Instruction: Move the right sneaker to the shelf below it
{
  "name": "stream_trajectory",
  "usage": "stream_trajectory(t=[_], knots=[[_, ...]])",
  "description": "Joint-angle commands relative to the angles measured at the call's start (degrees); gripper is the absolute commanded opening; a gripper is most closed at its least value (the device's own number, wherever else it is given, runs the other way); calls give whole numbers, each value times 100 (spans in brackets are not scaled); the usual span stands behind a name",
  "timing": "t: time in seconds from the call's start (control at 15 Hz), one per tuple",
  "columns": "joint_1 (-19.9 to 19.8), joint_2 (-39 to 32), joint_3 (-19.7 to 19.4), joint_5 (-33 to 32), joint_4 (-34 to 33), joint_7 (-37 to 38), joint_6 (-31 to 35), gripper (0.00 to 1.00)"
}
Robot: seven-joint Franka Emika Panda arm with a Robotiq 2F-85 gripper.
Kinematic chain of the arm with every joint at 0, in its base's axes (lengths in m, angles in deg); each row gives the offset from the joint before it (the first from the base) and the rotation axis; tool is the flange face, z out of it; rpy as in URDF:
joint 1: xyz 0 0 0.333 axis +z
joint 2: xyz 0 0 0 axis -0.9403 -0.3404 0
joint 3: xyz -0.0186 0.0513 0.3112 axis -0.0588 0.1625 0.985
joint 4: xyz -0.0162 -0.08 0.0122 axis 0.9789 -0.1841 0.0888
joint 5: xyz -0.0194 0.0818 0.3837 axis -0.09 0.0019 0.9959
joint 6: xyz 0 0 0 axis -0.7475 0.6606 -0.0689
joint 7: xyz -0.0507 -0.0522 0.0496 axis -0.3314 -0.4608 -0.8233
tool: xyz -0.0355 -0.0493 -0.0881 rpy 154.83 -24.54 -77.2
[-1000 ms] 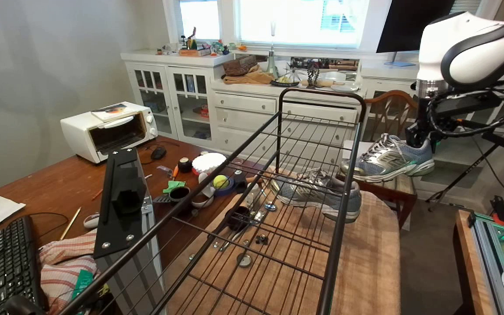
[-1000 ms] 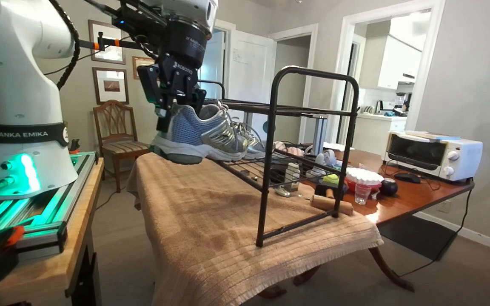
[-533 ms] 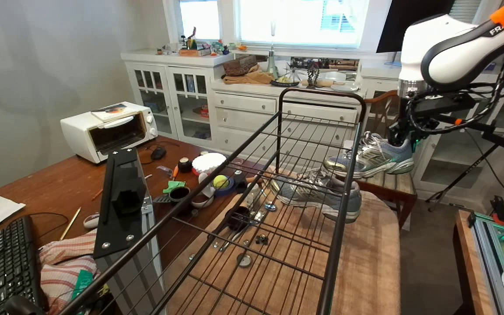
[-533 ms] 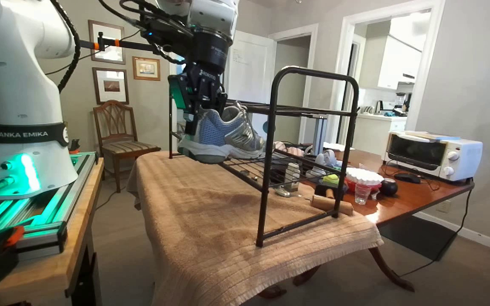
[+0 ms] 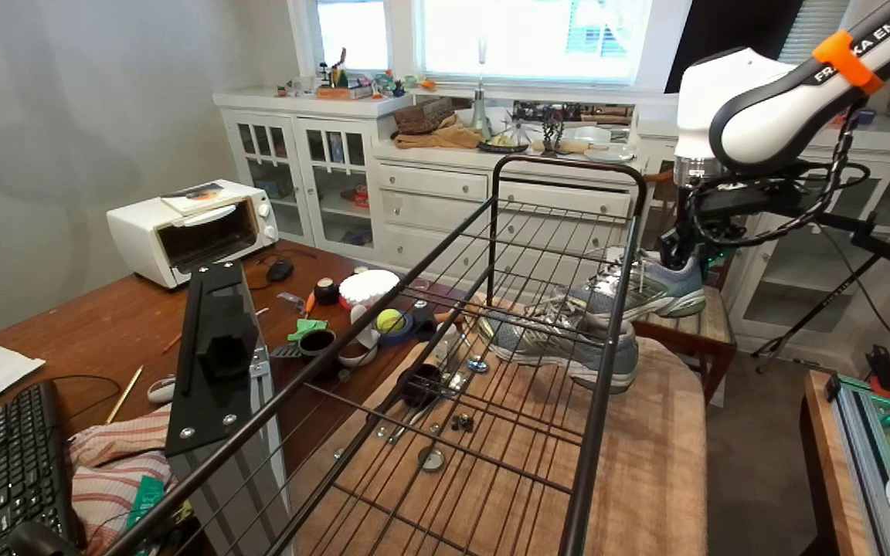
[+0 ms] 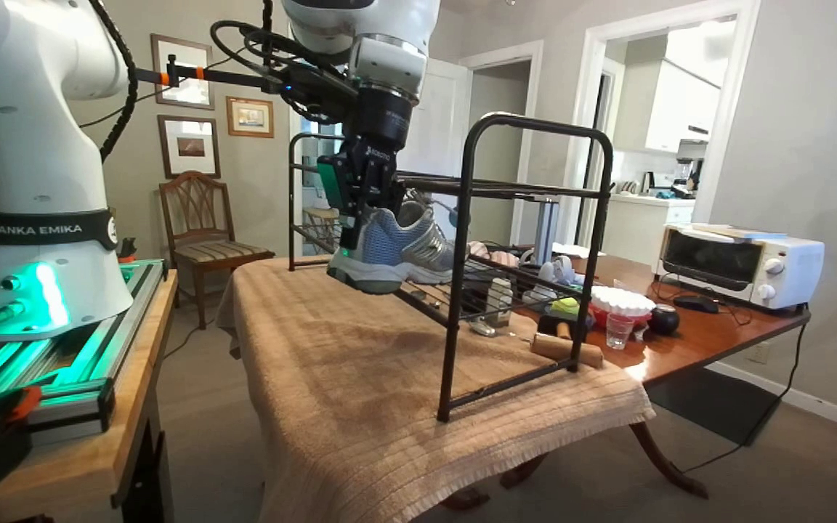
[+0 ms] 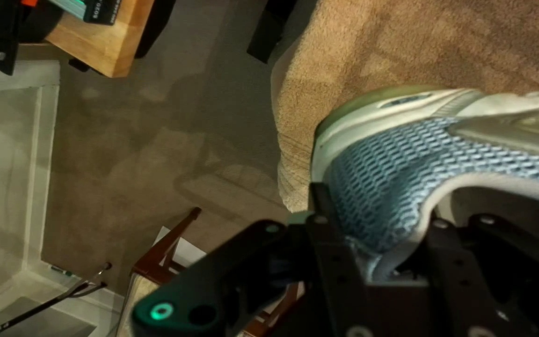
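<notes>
The right sneaker, grey-blue and silver with a pale sole, is held in the air at the rack's open side. It shows in both exterior views [image 5: 673,289] [image 6: 382,240] and the wrist view [image 7: 391,154]. My gripper [image 5: 681,255] [image 6: 373,221] [image 7: 379,206] is shut on its heel collar, one finger outside, one inside the shoe. The toe points at the rack, below the upper shelf [image 6: 520,190] and near the level of the lower wire shelf [image 6: 426,309]. Whether the toe is over that shelf I cannot tell. The sole's contact with it is unclear.
A matching sneaker [image 5: 603,359] sits on the lower shelf beside the held one. The rack's near upright [image 6: 455,290] stands close to the toe. A towel [image 6: 331,349] covers the table end. A chair [image 6: 208,250] and several small items stand around.
My gripper and the held sneaker have moved toward the rack, leftward in one exterior image and rightward in another, and have come down over the last half second. The rack and other sneaker stay still.
</notes>
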Motion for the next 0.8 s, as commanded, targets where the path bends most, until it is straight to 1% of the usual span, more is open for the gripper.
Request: stream_trajectory(t=[0.0, 0.73], knots=[[179, -277, -72, -30, -158, 307, 350, 4], [564, -836, -100, 17, -252, 1295, 1262, 4]])
